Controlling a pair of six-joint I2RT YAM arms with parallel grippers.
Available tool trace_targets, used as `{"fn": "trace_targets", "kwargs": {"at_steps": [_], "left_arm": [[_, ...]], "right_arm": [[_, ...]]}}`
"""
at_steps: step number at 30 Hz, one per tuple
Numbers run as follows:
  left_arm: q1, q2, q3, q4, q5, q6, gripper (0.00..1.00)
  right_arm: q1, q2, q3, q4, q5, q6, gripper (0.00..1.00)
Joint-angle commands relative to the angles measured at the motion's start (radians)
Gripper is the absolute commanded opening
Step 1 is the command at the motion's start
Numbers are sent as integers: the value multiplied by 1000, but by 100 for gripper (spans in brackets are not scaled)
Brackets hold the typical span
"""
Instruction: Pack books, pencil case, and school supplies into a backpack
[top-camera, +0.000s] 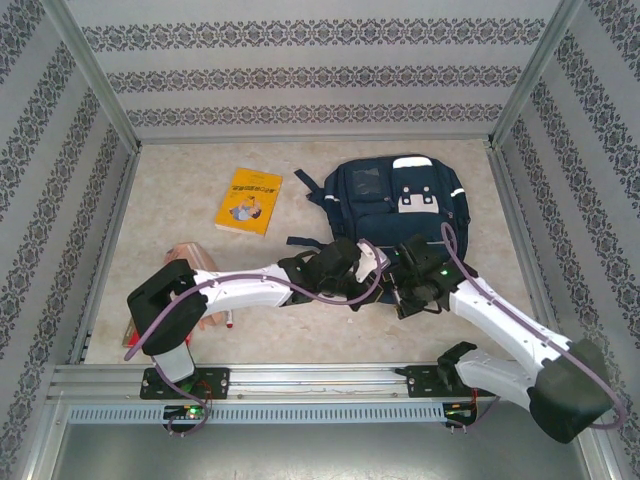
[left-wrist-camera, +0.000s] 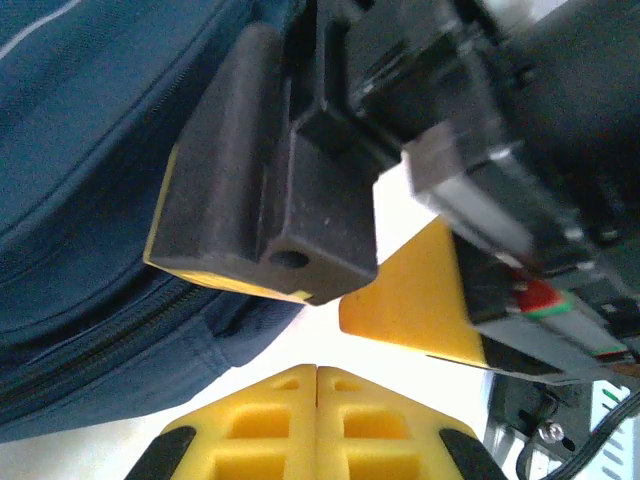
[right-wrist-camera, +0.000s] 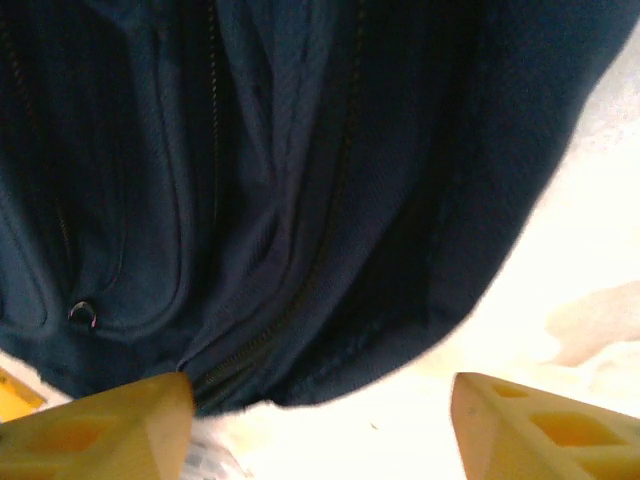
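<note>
The large navy-blue fabric backpack (top-camera: 395, 195) lies on the pale surface (top-camera: 180, 190) just ahead of both arms' jaws, which sit close together at its near edge. The left jaws are pressed together beside the fabric, while the right jaws stand spread, with a dark zipper (right-wrist-camera: 300, 290) running down toward the gap between them. The thin bright-yellow paperback book (top-camera: 249, 201) lies flat, well apart, beyond and left of the left jaws.

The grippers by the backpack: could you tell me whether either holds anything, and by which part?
Nothing is held: the left gripper is shut empty, and the right gripper stands open at the zippered edge of the backpack.
</note>
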Motion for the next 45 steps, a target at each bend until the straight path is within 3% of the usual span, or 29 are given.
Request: {"fn": "trace_targets", "kwargs": {"at_steps": [1,2,6,8,12,19,26,27,28,31,33,34,38,41,42,45], "left_arm": [[47,-108,-41,-21,-117,-3,23],[75,-140,-70,-30,-134,-1,35],[185,-257,-168,-51,-144,59,50],[221,-284,-198,-54,-153,105,64],[248,-231,-238,1,-20,323,68],[251,31,-64,-65,70,407,68],[268,147,-51,77,-56,398,66],[272,161,-48,93,-63,398,64],[275,170,-45,104,-66,399,58],[283,186,-32,119,-3,432,30],[284,171,-42,137,111,498,0],[284,156,-58,158,156,510,0],[280,79,-171,348,304,548,0],[277,43,-221,411,348,567,0],[277,40,-219,395,358,569,0],[276,39,-207,347,373,589,0]], "right_arm": [[14,19,13,40,72,58,57],[14,17,12,36,85,54,53],[-8,-23,-24,24,126,27,29],[-33,-43,-49,25,117,-4,14],[-69,-109,-83,25,105,-66,1],[-222,-207,-65,-31,-34,-244,0],[-335,-263,-22,-99,-100,-321,0],[-342,-264,-18,-101,-109,-327,6],[-346,-263,-12,-106,-116,-331,23],[-343,-231,19,-115,-143,-387,58],[-325,-193,51,-138,-148,-447,82],[-310,-178,65,-155,-140,-469,96],[-295,-142,68,-205,-130,-497,98],[-357,-190,-39,-95,-332,-366,98],[-333,-230,-70,-32,-333,-288,98],[-262,-281,-48,-74,-205,-184,98]]}}
